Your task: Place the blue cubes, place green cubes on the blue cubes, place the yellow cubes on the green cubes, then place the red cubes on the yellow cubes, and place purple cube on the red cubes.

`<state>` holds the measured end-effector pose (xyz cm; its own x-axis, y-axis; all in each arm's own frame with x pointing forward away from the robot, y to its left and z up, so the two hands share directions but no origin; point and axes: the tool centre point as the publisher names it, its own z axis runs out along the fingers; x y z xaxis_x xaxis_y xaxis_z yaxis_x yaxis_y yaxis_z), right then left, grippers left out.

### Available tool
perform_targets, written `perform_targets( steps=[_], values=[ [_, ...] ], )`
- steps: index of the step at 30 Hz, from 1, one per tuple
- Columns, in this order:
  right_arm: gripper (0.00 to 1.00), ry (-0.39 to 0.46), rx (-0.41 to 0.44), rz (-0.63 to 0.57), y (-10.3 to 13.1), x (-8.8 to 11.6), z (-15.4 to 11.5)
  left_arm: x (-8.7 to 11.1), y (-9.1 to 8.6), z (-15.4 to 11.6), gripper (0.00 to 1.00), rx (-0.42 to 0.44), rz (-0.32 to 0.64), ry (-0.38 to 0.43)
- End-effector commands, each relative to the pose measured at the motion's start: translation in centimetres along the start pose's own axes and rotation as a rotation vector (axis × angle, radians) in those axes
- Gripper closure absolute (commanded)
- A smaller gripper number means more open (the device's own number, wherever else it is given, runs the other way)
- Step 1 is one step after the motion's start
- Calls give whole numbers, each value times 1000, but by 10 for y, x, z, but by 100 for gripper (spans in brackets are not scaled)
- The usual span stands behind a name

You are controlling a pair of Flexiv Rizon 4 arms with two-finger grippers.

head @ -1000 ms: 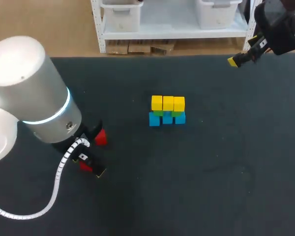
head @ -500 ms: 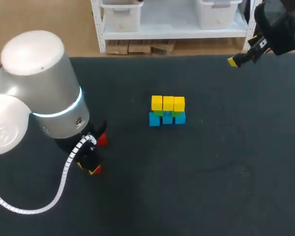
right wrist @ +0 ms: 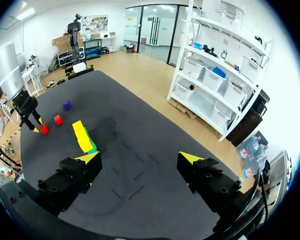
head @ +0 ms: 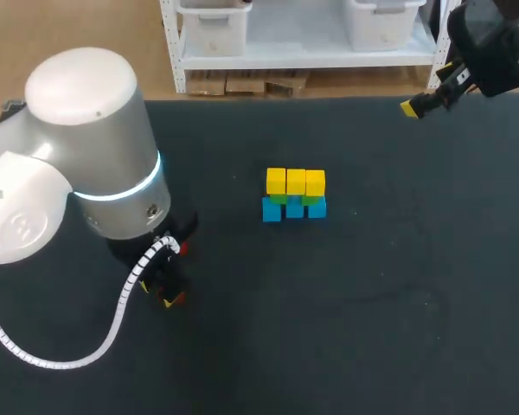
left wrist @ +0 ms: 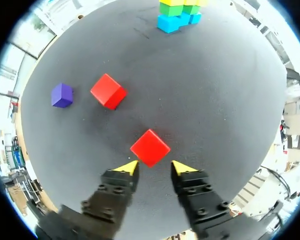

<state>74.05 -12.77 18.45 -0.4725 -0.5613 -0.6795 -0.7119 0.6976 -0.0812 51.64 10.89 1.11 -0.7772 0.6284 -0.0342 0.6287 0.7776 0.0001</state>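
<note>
Three blue cubes stand in a row at mid-table, with green cubes on them and yellow cubes on top. My left gripper is open low over the table's left part. One red cube lies cornerwise just ahead of its yellow tips, its near corner between them. A second red cube and the purple cube lie farther ahead, apart on the cloth. In the head view the left arm hides the purple cube. My right gripper hangs open and empty above the far right corner.
The table is covered in black cloth. From the right wrist view, the loose red cubes and the purple cube lie beyond the yellow row, next to my left arm.
My left arm has swung over its gripper, and the fingers have drawn much closer together just behind the near red cube. The right arm and the stack have not moved.
</note>
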Motion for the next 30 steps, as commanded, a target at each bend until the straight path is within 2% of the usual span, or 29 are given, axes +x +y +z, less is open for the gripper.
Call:
perform_targets(
  steps=[1,10,12,16,25,30],
  values=[
    [0,0,2,0,1,0,0,-1,-1,-2,0,1,-4,5],
    [0,0,2,0,1,0,0,-12,-12,10,0,-36,-111,38],
    [0,0,2,0,1,0,0,-17,-17,13,0,-24,-111,23],
    [0,0,2,0,1,0,0,-26,-21,18,0,-21,-169,5],
    [0,0,2,0,1,0,0,-18,-14,17,0,-81,-300,-6],
    [0,0,2,0,1,0,0,-13,-7,19,0,-88,-313,-6]
  ],
)
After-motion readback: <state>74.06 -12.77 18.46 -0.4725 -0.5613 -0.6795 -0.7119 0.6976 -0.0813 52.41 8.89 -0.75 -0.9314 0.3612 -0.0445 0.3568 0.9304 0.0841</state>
